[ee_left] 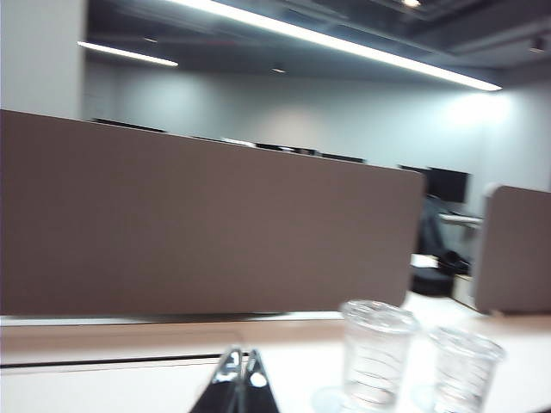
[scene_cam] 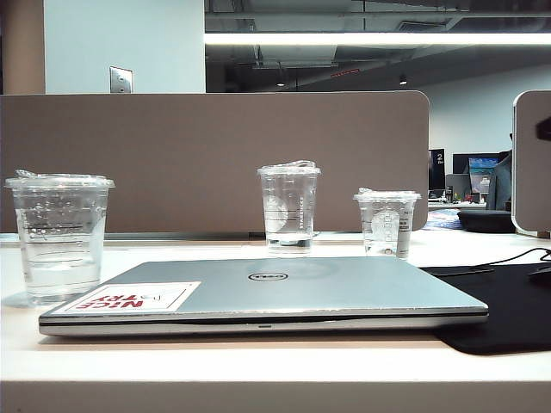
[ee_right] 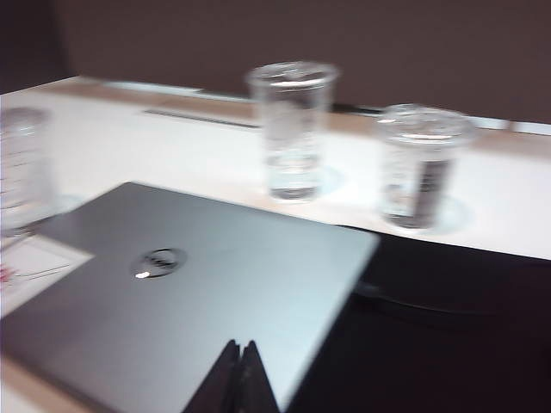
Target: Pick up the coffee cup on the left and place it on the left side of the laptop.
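Coffee cup [scene_cam: 60, 237] sits on the bench [scene_cam: 258, 357] just left of the laptop [scene_cam: 275, 292], upright, about where we want it. Left hand [ee_left: 240, 372] pinched closed, empty, aimed past it; right hand [ee_right: 240, 366] closed, empty, in front of the laptop.

Low exterior view; wrist views share cups [ee_left: 376, 353].
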